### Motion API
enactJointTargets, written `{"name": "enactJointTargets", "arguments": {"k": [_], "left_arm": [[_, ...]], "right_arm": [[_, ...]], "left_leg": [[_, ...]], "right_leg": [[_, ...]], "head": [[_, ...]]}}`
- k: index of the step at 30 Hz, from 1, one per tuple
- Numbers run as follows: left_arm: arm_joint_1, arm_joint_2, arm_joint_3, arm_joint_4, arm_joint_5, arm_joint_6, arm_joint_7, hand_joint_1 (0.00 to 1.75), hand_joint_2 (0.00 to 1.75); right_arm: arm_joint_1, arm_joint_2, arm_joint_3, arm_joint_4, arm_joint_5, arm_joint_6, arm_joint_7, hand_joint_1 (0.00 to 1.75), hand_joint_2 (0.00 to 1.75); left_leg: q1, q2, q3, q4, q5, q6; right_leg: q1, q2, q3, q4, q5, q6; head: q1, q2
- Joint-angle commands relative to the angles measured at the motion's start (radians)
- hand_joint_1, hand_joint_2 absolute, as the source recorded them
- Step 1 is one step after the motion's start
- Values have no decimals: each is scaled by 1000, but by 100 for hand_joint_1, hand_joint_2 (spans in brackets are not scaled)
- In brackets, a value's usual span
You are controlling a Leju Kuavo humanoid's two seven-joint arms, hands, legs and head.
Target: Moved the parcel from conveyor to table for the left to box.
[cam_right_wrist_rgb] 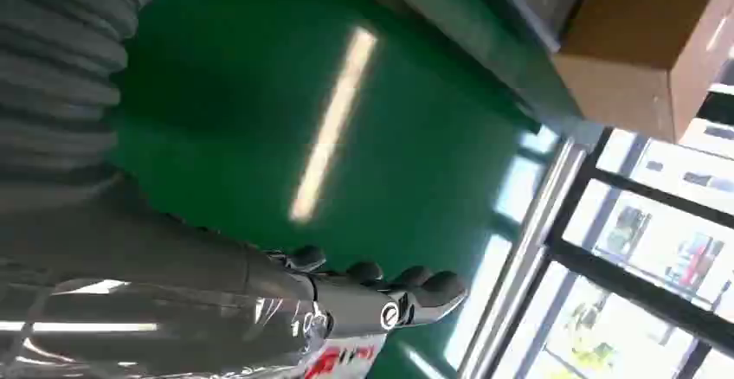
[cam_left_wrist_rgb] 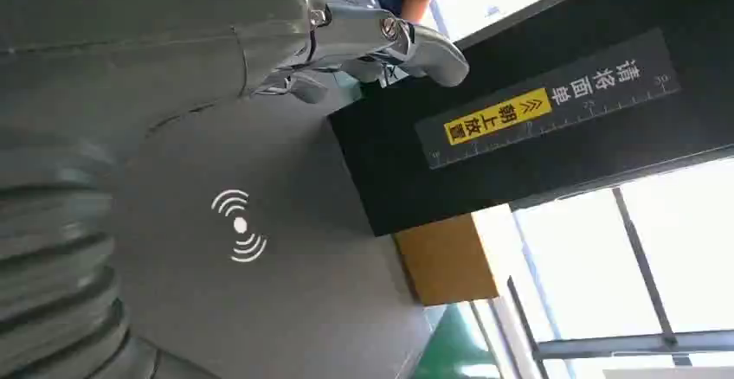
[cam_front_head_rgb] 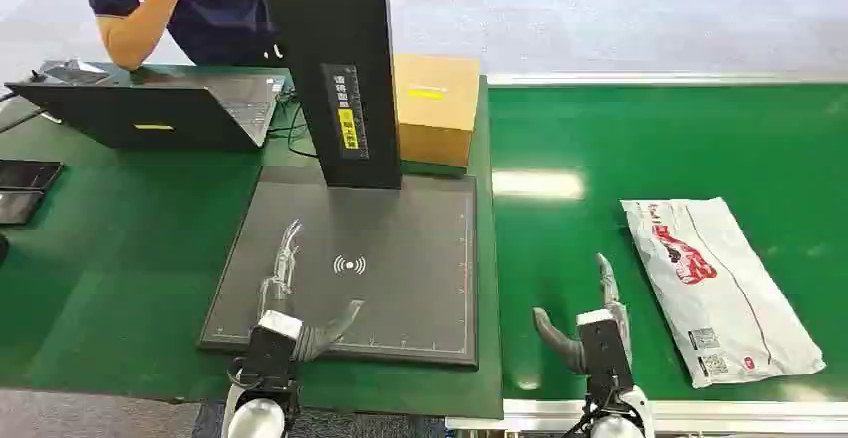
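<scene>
Far left, a person (cam_front_head_rgb: 170, 3) is leaning at the table's back edge behind an open laptop (cam_front_head_rgb: 165, 110), with dark phones (cam_front_head_rgb: 25, 188) lying at the table's left edge. Left hand (cam_front_head_rgb: 290, 298) is hovering over the grey scan pad (cam_front_head_rgb: 420, 218) near its front edge, fingers spread, holding nothing. The black scanner column (cam_front_head_rgb: 335, 68) is standing at the pad's back edge, and the cardboard box (cam_front_head_rgb: 435, 108) is sitting just beside it at the table's back right corner. Right hand (cam_front_head_rgb: 590, 323) is hanging over the green conveyor belt (cam_front_head_rgb: 650, 138) near its front edge, fingers extended and apart, thumb out, also empty. The parcel (cam_front_head_rgb: 715, 283), a white poly mailer with red print, is lying flat on the belt just to the right of that hand, not touching it, angled toward the belt's front right. Looks like the pre-grasp stage: nothing picked yet. Next move probably needs the right hand shifting right and down onto the mailer's near edge, pinching the thin film, then carrying it left across the belt/table seam onto the pad within the left hand's reach. Flat, slippery bag, so the edge grip could be fiddly.
</scene>
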Motion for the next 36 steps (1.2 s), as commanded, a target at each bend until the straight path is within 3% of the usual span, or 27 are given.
{"name": "enactJointTargets", "arguments": {"k": [1,3,4,10,14,22,25,30,34,36], "left_arm": [[19,7,15,-31,-18,-2,17,0,175],[23,7,13,-42,-24,2,19,0,175],[28,9,13,-52,-27,5,21,0,175],[47,11,13,-82,-30,15,28,0,175],[41,7,10,-75,-30,15,29,0,175],[-7,15,3,-29,-11,8,24,0,175],[-14,16,3,-16,0,11,17,0,175],[-21,20,6,2,14,13,8,0,175],[-17,23,14,22,24,14,-4,0,175],[-15,23,18,21,25,14,-7,0,175]], "right_arm": [[-59,-63,-192,-13,58,-74,-14,0,0],[-71,-84,-209,1,83,-81,-24,0,0],[-81,-97,-222,11,95,-88,-26,0,175],[-99,-186,-338,78,205,-201,16,0,175],[-131,-244,-413,172,217,-197,45,0,175],[-280,-418,-531,671,293,-231,66,0,175],[-299,-435,-549,780,298,-242,49,0,175],[-307,-441,-548,902,316,-179,72,0,175],[-313,-435,-515,978,345,-12,95,0,175],[-313,-426,-508,983,346,13,94,0,175]], "left_leg": [[0,-1,0,-1,1,0],[-1,-1,-1,0,1,0],[-1,-1,-1,0,1,0],[0,-1,0,0,1,0],[-1,-2,0,-1,1,0],[-2,-2,1,0,1,1],[-2,-1,1,0,1,2],[-2,-1,1,-1,2,2],[-2,0,2,-1,1,2],[-1,0,2,-1,2,2]], "right_leg": [[0,-1,0,-1,0,0],[-1,-1,0,0,0,0],[0,-1,0,0,0,0],[0,-2,1,-1,1,0],[-1,-3,2,-2,1,1],[-2,-3,2,-2,2,2],[-2,-2,2,-2,2,3],[-2,-2,3,-3,3,3],[-2,-1,2,-2,3,3],[-1,0,2,-3,3,3]], "head": [[0,0],[0,0],[0,0],[0,0],[0,0],[0,0],[0,0],[0,0],[0,0],[0,0]]}}
